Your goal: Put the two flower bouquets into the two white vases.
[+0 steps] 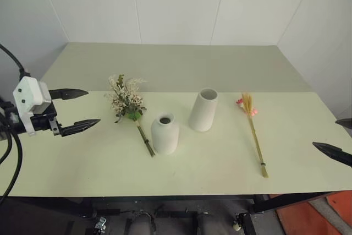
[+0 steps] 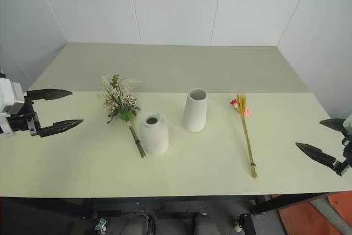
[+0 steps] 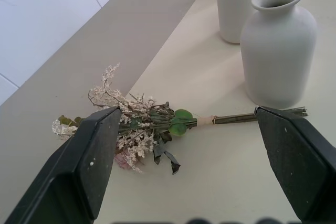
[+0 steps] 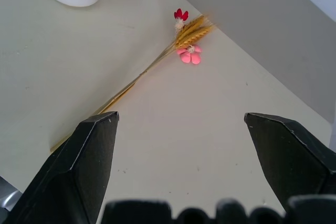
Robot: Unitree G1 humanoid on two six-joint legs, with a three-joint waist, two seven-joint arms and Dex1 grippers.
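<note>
On the pale green table (image 1: pixel 231 75) we're looking at both bouquets lying flat, nothing in a vase yet. The bushy bouquet (image 1: pixel 127 102) is lying just left of the short rounded vase (image 1: pixel 165 134), its stem end nearly touching the vase base, and the slender bouquet (image 2: pixel 245 130) is lying off to the right of the tall tapered vase (image 2: pixel 194 110). We're hovering the left gripper (image 1: pixel 77 111) and right gripper (image 2: pixel 322 141) out at the table's sides, both with jaws spread wide and holding nothing. We're guessing both bunches are super light and brittle, dried sprigs that'll shed or snap if squeezed, so we're planning to pinch the stiff bundled stems, near the wrap on the bushy one, not the heads. The vases are probably smooth and tippy, especially when a stem is nudging the narrow neck
</note>
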